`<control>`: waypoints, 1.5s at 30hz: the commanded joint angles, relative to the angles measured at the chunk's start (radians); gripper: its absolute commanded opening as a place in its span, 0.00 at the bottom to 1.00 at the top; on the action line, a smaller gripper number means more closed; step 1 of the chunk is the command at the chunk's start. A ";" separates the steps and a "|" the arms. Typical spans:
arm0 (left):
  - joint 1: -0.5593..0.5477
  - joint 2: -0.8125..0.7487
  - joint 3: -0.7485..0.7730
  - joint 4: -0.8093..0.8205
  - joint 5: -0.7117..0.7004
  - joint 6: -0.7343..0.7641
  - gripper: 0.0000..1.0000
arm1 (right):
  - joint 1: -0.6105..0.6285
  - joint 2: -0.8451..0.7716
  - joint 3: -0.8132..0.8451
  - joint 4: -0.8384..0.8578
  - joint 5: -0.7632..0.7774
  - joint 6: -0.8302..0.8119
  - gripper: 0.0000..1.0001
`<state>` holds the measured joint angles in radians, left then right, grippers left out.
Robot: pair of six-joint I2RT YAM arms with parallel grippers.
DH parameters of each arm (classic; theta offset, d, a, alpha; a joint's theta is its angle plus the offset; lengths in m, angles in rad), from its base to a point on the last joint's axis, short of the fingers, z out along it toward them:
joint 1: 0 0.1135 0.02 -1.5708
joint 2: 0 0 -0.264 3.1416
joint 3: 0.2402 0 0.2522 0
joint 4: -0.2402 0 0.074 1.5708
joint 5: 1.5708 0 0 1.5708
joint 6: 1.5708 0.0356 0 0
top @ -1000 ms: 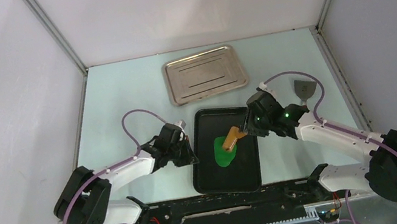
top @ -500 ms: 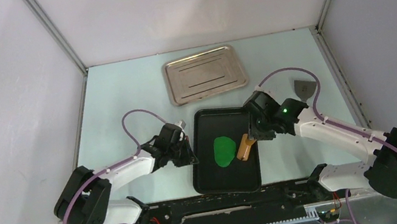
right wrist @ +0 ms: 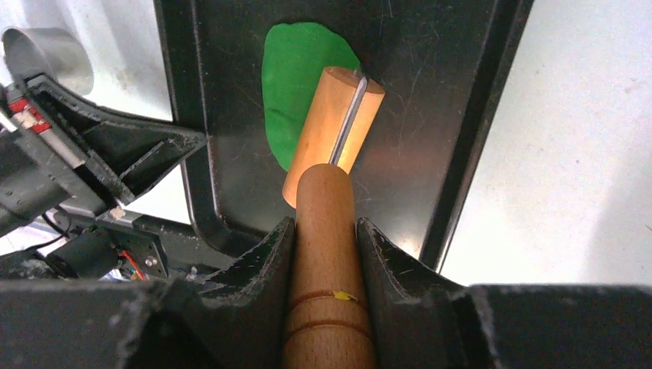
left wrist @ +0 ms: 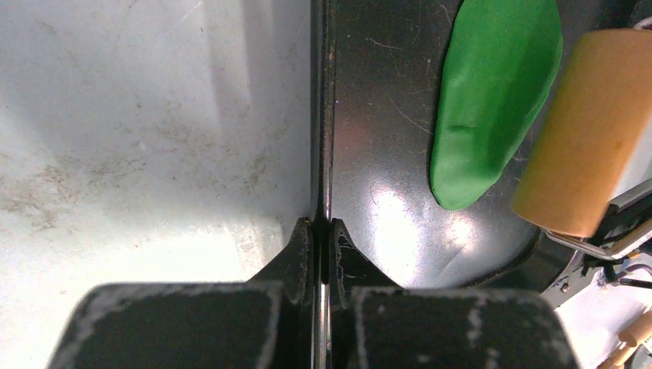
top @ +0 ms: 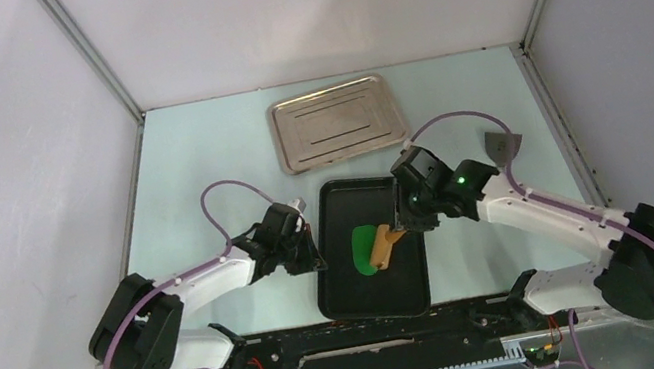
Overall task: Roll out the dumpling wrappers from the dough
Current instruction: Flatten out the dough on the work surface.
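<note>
The dough (top: 363, 245) lies as a flattened oval in the middle of the black tray (top: 346, 288), which sits at the middle of the near edge of the worktop (top: 198, 167). It looks soft and putty-like and is likely to stick or smear, so it is better pressed than gripped. The roller (top: 382, 249) is held above its right side. The right hand (right wrist: 325, 231) is clamped on the roller's handle, and the left hand (left wrist: 323, 231) is pinched on the tray's left rim. The tray floor is glossy and scratched. Room looks ample, with a steel tray (top: 338, 122) toward the far edge.
</note>
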<state>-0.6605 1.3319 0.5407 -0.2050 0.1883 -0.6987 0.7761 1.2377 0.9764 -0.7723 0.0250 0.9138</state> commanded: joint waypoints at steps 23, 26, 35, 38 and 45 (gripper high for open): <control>0.006 0.003 0.050 -0.014 0.016 0.023 0.00 | -0.043 -0.016 -0.201 -0.004 -0.052 -0.069 0.00; 0.006 0.007 0.051 -0.008 0.028 0.022 0.00 | -0.034 -0.020 -0.237 0.052 -0.055 -0.066 0.00; 0.006 0.013 0.062 -0.020 0.032 0.026 0.00 | 0.059 0.076 -0.229 0.156 0.168 -0.068 0.00; 0.006 0.023 0.066 -0.023 0.040 0.038 0.00 | 0.077 -0.031 -0.291 0.146 0.195 -0.096 0.00; 0.006 0.030 0.067 -0.017 0.040 0.033 0.00 | 0.044 -0.123 -0.349 0.075 0.173 -0.104 0.00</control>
<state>-0.6582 1.3594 0.5732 -0.2440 0.2050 -0.6788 0.8299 1.0695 0.6762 -0.4641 0.0841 0.8940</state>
